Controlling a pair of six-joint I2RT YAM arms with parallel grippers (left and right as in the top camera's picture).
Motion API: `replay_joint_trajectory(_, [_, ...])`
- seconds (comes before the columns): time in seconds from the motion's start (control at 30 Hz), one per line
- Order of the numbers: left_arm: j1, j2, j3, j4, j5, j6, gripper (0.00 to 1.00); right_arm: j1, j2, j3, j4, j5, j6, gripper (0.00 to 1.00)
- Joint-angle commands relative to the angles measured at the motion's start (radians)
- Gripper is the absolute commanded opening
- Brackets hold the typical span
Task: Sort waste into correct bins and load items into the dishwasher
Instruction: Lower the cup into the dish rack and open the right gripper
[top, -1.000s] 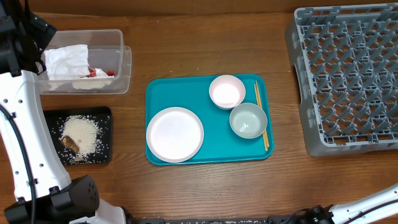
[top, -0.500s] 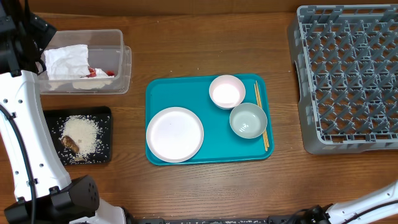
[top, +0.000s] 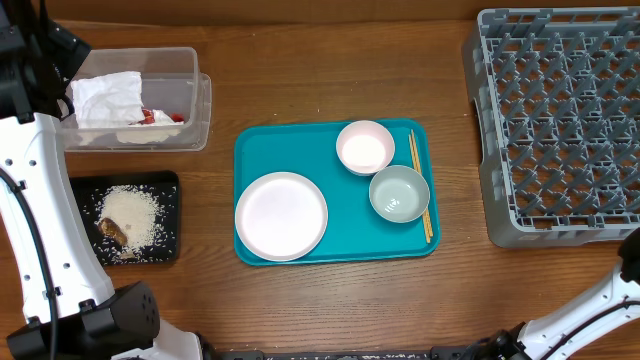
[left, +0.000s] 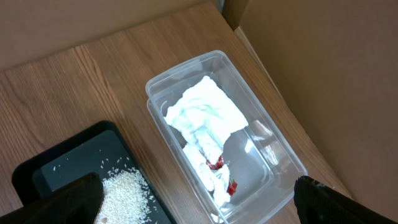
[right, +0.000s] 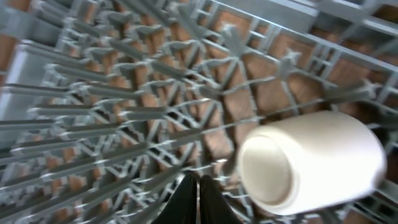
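Note:
The clear tub (top: 140, 100) at the back left holds the crumpled napkin (top: 108, 98) and the red wrapper (top: 160, 117). The black tray (top: 172, 215) in front of it carries rice (top: 132, 214) and a brown scrap (top: 112, 232). On the teal tray lie the white plate (top: 281, 216), a white bowl (top: 365, 147), the grey-green bowl (top: 399, 193) and the chopsticks (top: 419, 185). My left gripper (left: 199, 211) hangs open high above the tub (left: 224, 130). My right gripper (right: 198, 200) is shut and empty over the dish rack (right: 124, 112), beside a white cup (right: 311, 163) lying on its side in it.
The teal tray (top: 260, 150) sits mid-table. The grey rack (top: 560, 120) fills the right side and runs past the frame edge. My left arm (top: 30, 200) stands along the left edge; a white link of the right arm (top: 590, 305) crosses the front right corner. Cardboard walls stand behind the tub.
The dish rack has shifted slightly and now sits squarer. The right arm's white link has risen further into view at the front right. The left arm is still.

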Motion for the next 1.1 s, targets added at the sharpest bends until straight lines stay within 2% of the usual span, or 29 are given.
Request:
replay_joint_trajectory(0.0, [-0.001,0.005,0.002,0.001,-0.017,-0.006,1.00,-0.005,0.043,-0.003,-0.021,0.123,0.030,0.04])
replay_joint_trajectory(0.33, [-0.001,0.005,0.002,0.000,-0.017,-0.006,1.00,-0.024,0.048,-0.009,-0.069,0.161,0.047,0.04])
replay_joint_trajectory(0.67, [0.000,0.005,0.002,0.001,-0.017,-0.006,1.00,-0.031,0.021,0.038,-0.226,0.451,0.264,0.04])
replay_joint_trajectory(1.07, [-0.001,0.005,0.002,0.001,-0.017,-0.006,1.00,-0.032,-0.135,0.135,-0.277,0.375,0.269,0.04])
